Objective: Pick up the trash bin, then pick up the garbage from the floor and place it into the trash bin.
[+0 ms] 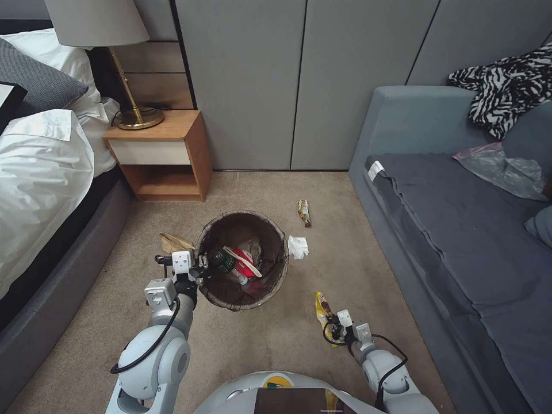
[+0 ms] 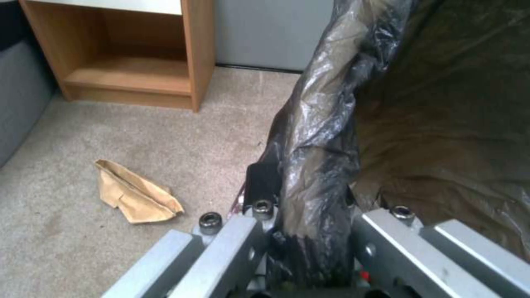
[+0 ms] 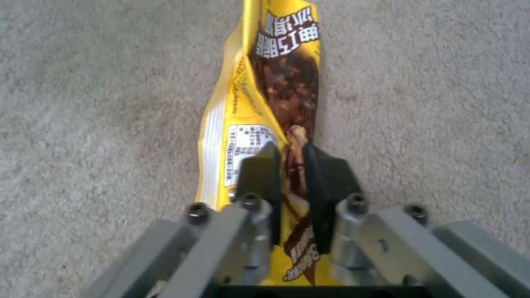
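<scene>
Bed [image 1: 40,167] occupies the far left; a wooden nightstand [image 1: 164,158] with a brass lamp [image 1: 123,69] stands against the wall beside it.

Brown paper scrap [image 1: 174,242] lies on the carpet [image 1: 276,345], just left of the trash bin and near the left gripper.

Left gripper [image 1: 198,265] is at the left rim of the trash bin [image 1: 241,261]. In the left wrist view the jaws are drawn in on the rim, one finger [image 2: 259,186] outside, the bunched dark liner [image 2: 314,136] pressed between them; the inner finger is hidden by the liner. The bin itself sits between the bed and the sofa, mouth up. Inside it: a green-labelled bottle [image 1: 223,261], a red item with a white edge [image 1: 246,263], and further litter too small to identify.

White tissue [image 1: 298,246] lies on the carpet just right of the bin, not touching it. A red and yellow wrapper [image 1: 304,212] lies farther back, apart from both.

Right gripper [image 1: 338,326] is low over the carpet, right of and nearer the robot than the bin. Its jaws stand narrow, pinched on the near end of a yellow snack wrapper [image 3: 271,103]; the wrapper runs lengthwise between the black fingers [image 3: 326,178] and extends forward past the tips. Whether it clears the carpet cannot be told.

Grey sofa [image 1: 460,230] fills the right side, bearing a zebra-striped cloth [image 1: 509,86] and a clear plastic bag [image 1: 500,169].
</scene>
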You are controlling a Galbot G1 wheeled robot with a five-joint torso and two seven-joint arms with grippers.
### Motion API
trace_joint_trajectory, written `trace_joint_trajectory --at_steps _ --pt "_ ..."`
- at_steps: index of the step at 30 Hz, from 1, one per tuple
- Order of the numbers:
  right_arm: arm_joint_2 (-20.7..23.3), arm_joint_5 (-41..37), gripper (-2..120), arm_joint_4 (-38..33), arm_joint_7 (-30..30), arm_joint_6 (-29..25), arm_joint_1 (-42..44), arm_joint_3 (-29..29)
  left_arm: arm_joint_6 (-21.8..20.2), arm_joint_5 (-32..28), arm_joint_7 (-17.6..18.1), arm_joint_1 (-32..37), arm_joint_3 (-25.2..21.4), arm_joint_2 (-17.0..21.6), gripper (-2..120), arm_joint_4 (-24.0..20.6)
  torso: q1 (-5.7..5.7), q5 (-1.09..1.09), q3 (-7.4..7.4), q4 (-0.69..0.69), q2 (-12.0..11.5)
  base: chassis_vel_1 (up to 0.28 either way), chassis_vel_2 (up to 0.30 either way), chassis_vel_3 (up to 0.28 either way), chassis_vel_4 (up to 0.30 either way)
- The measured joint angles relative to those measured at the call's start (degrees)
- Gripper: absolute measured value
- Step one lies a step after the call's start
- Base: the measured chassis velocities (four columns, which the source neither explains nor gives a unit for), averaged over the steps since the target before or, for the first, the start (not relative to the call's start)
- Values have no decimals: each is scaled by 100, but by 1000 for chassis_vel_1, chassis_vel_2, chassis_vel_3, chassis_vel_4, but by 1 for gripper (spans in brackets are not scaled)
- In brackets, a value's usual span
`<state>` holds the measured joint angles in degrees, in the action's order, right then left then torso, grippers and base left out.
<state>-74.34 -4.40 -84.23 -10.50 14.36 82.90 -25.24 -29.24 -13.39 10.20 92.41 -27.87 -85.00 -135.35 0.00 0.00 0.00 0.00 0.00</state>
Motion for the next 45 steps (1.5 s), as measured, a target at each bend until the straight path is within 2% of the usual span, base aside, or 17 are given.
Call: trace_joint_trajectory --at_steps 1,3,23,29,34,36,38,39,40,42,43,45 --pt "-2 0 2 8 -1 -19 0 0 0 1 0 1 2 -1 2 -2 0 0 0 0 0 0 0 0 0" --pt "-3 -1 0 15 -1 -34 0 0 0 1 0 2 2 -1 2 -3 0 0 0 0 0 0 0 0 0" --pt "-20 52 0 58 75 -314 20 -39 3 9 -5 2 16 -8 2 -6 0 0 0 0 0 0 0 0 0" --pt "-67 29 0 -444 344 -540 157 -92 15 15 -6 1 16 -15 2 15 0 0 0 0 0 0 0 0 0" --pt "-132 14 0 -1258 589 -982 387 -150 22 48 -5 3 52 -24 2 41 0 -1 0 0 0 0 0 0 0" --pt "-133 15 0 -1273 593 -993 392 -151 22 49 -5 3 53 -24 2 41 0 -1 0 0 0 0 0 0 0" --pt "-192 7 0 -1695 658 -1558 490 -117 25 58 -4 10 55 -24 2 43 0 -1 0 0 0 0 0 0 0" --pt "-192 7 0 -1695 658 -1558 490 -117 25 58 -4 10 55 -24 2 43 0 -1 0 0 0 0 0 0 0" --pt "-208 -21 0 -1774 657 -1797 491 -92 25 58 -4 11 56 -24 2 42 0 0 0 0 0 0 0 0 0" --pt "-239 -138 0 -1979 531 -2349 473 -25 26 62 -2 17 67 -23 2 47 0 0 0 0 0 0 0 0 0" --pt "-239 -138 0 -1979 531 -2349 473 -25 26 62 -2 17 67 -23 2 47 0 0 0 0 0 0 0 0 0" --pt "-257 -291 0 -2267 220 -2875 427 51 25 63 6 25 140 -24 2 65 0 0 0 0 0 0 0 0 0"
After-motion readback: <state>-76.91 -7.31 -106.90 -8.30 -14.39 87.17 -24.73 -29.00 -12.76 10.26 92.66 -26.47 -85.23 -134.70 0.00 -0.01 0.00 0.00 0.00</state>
